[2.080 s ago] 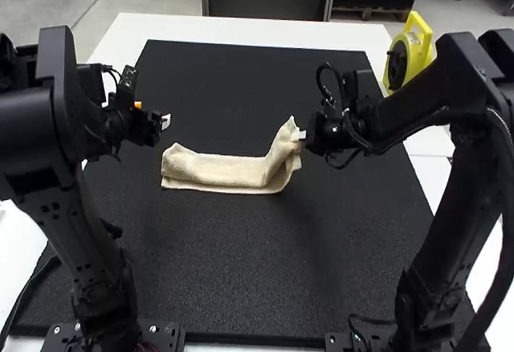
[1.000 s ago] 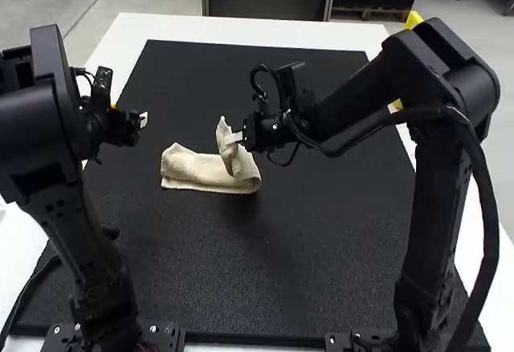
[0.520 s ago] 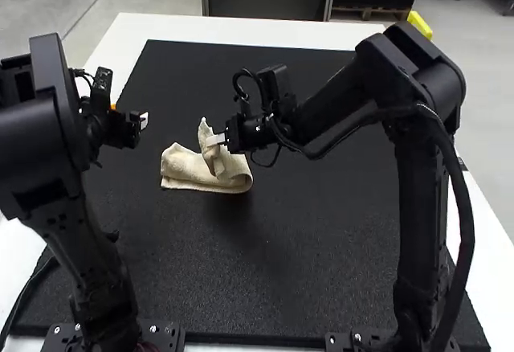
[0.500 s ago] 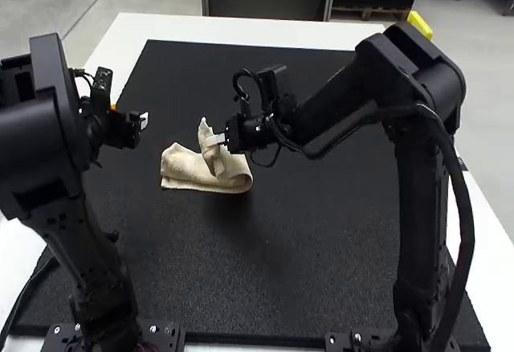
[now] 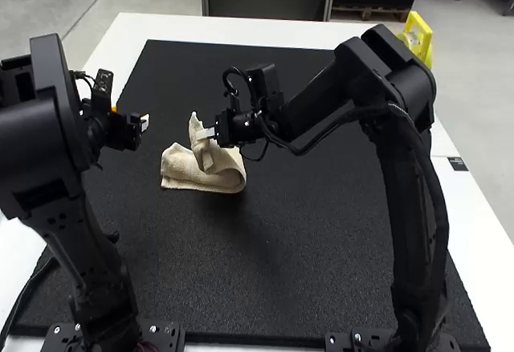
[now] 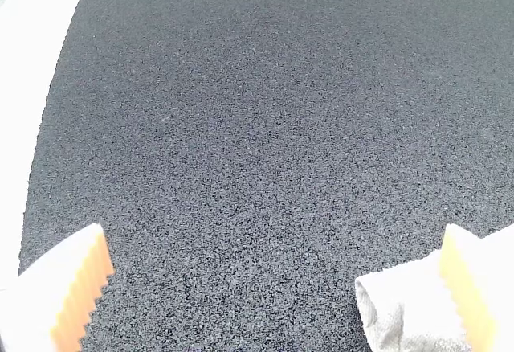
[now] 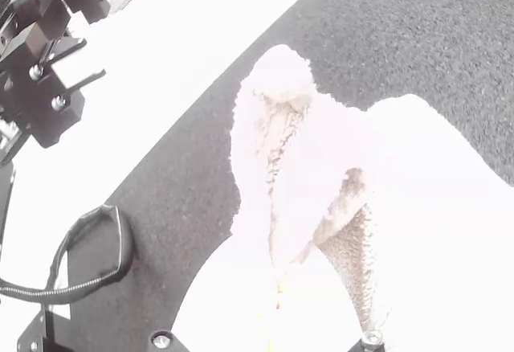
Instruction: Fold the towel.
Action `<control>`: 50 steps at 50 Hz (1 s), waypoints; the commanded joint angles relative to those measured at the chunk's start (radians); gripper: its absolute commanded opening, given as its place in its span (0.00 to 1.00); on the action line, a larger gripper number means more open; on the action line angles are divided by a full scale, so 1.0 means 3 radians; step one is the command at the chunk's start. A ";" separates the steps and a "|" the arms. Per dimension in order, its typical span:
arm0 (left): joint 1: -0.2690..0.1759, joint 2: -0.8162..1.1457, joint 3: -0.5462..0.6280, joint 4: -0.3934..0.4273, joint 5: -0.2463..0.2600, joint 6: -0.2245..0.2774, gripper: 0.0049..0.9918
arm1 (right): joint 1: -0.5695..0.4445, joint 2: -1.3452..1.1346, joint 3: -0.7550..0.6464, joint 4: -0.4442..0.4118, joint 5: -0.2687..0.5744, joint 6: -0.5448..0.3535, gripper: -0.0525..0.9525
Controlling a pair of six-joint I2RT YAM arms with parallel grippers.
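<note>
towel (image 5: 202, 177), long axis crosswise

White desk (image 5: 169, 29), bearing a black mat (image 5: 297, 272). At its right edge: a yellow object (image 5: 422, 37) and dark label (image 5: 458, 164).

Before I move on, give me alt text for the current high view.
The right end effector pinches a raised end of the cream towel, whose other end lies on a black mat. The left end effector is empty, apart from it.
</note>
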 commanded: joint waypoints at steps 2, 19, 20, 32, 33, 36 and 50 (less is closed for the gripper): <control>0.0043 -0.0062 -0.0004 0.0010 0.0048 -0.0005 0.97 | 0.0054 0.0067 0.0193 0.0039 -0.0082 0.0055 0.03; 0.0043 -0.0062 -0.0009 0.0016 0.0053 -0.0005 0.97 | 0.0101 0.0297 0.0504 0.0075 -0.0082 0.0137 0.03; 0.0043 -0.0062 -0.0009 0.0016 0.0053 -0.0005 0.97 | 0.0106 0.0318 0.0520 0.0085 -0.0082 0.0142 0.03; 0.0078 -0.0062 -0.0009 0.0005 0.0115 -0.0020 0.97 | 0.0116 0.0405 0.0622 0.0141 -0.0015 0.0229 0.62; 0.0089 -0.0062 -0.0009 0.0005 0.0115 -0.0020 0.97 | 0.0121 0.0410 0.0622 0.0147 -0.0005 0.0229 0.73; 0.0109 -0.0062 -0.0020 0.0010 0.0120 -0.0020 0.97 | 0.0116 0.0415 0.0622 0.0141 0.0000 0.0224 0.97; 0.0140 -0.0062 -0.0045 0.0016 0.0140 -0.0020 0.97 | 0.0029 0.0400 0.0576 0.0147 -0.0005 0.0234 0.97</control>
